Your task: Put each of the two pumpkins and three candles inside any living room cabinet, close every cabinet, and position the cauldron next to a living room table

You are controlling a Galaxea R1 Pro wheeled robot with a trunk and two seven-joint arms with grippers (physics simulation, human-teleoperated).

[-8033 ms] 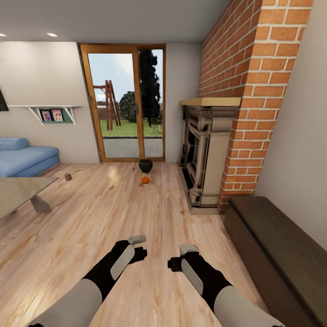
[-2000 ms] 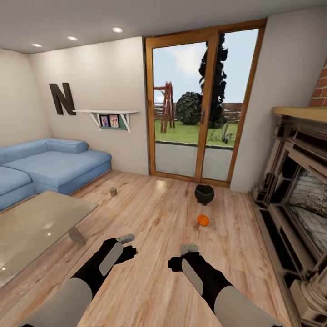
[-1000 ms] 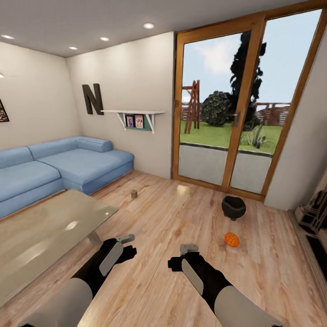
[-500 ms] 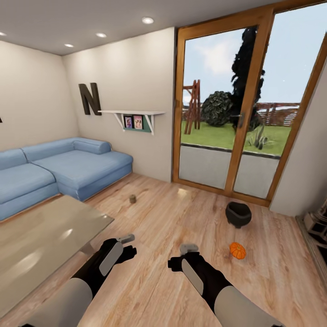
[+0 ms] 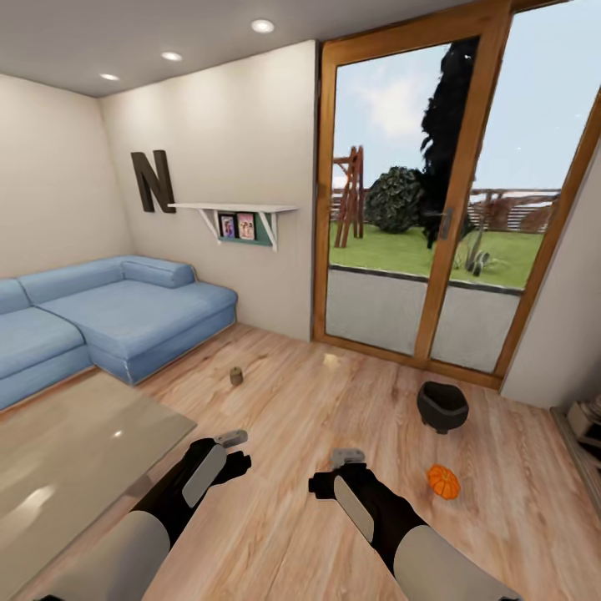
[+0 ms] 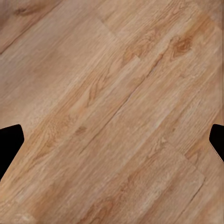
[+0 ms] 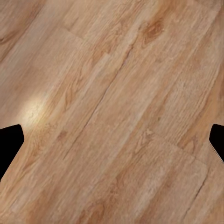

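On the wood floor (image 5: 334, 417), head view: 1 black cauldron (image 5: 441, 406) stands near the glass door (image 5: 434, 225), upright, mouth up. 1 orange pumpkin (image 5: 443, 482) lies just beside it, nearer the robot, apart from it. 1 small brownish cylinder (image 5: 236, 376) stands on the floor between the blue sofa (image 5: 108, 313) and the door; too small to tell what it is. 1 glossy grey counter (image 5: 67, 451), low, at lower left, in front of the sofa. Wall shelf (image 5: 234, 213) with 2 pictures; letter N (image 5: 152, 181) beside it. Left hand (image 5: 232, 451) and right hand (image 5: 334, 472) hang over bare floor, both empty; from here I cannot tell how far the fingers are parted.

Left wrist view: 2 dark fingertips (image 6: 9, 142) at opposite edges, spread wide, plank floor between.

Right wrist view: 2 dark fingertips (image 7: 9, 140), likewise spread wide over floor, nothing held.
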